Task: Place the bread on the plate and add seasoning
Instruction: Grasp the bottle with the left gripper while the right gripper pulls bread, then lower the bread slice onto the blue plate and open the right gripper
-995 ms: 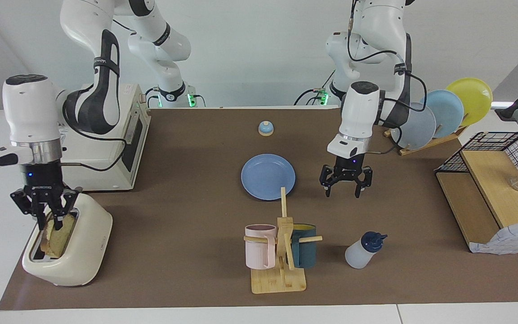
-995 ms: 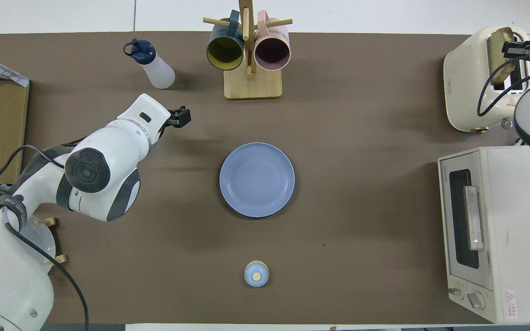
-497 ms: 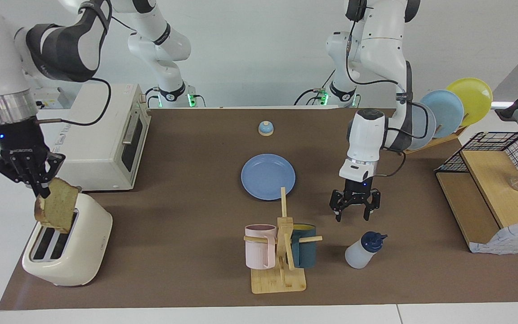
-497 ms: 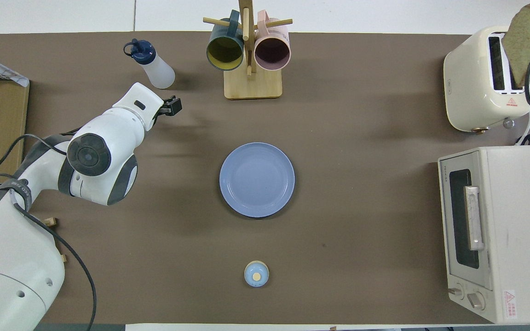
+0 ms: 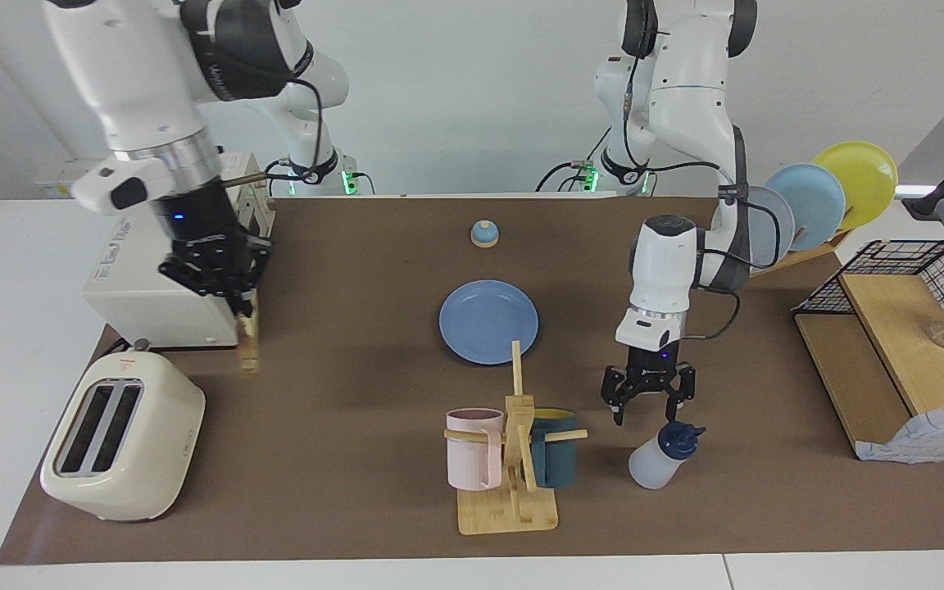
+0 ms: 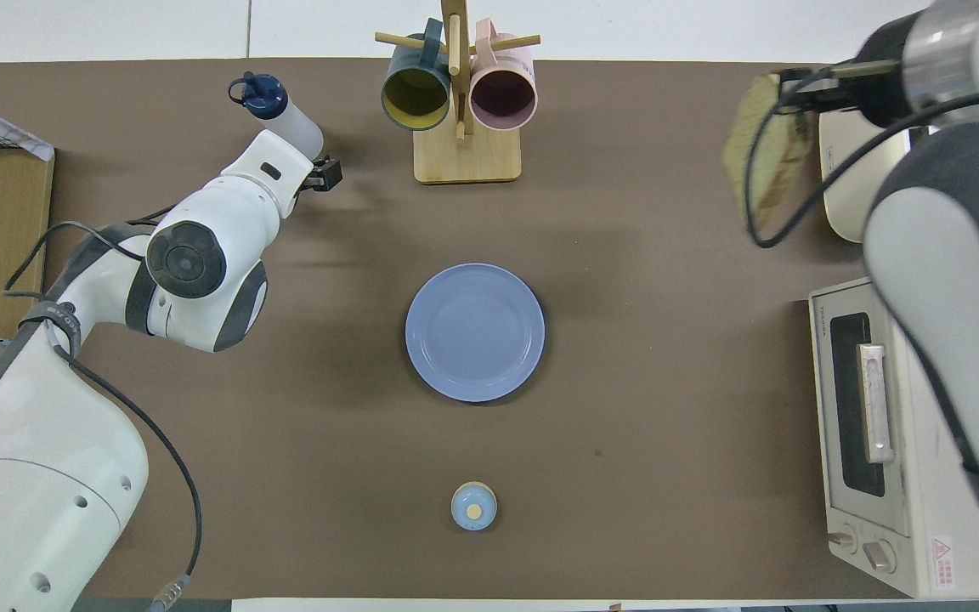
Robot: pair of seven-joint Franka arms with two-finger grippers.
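Note:
The bread point(image 5: 249, 342) point(image 6: 763, 157) hangs edge-down in the air with my right gripper point(image 5: 241, 310) point(image 6: 785, 83) shut on its top edge, over the mat beside the toaster. The blue plate point(image 5: 488, 321) point(image 6: 474, 331) lies bare at the middle of the table. The seasoning point(image 5: 659, 457) point(image 6: 273, 102), a white bottle with a navy cap, stands near the mug rack toward the left arm's end. My left gripper point(image 5: 646, 412) point(image 6: 319, 174) hovers open just beside the bottle, not touching it.
The cream toaster point(image 5: 124, 447) point(image 6: 848, 183) has both slots bare. A toaster oven point(image 5: 169, 279) point(image 6: 906, 425) stands nearer the robots than it. A mug rack point(image 5: 513, 459) point(image 6: 460, 93), a bell point(image 5: 484, 234) point(image 6: 473, 505), a plate rack point(image 5: 816, 205) and a wire shelf point(image 5: 898, 344) are also here.
My right gripper pulled the bread up out of the toaster and carried it toward the plate. My left gripper moved away from the plate and down to just beside the seasoning.

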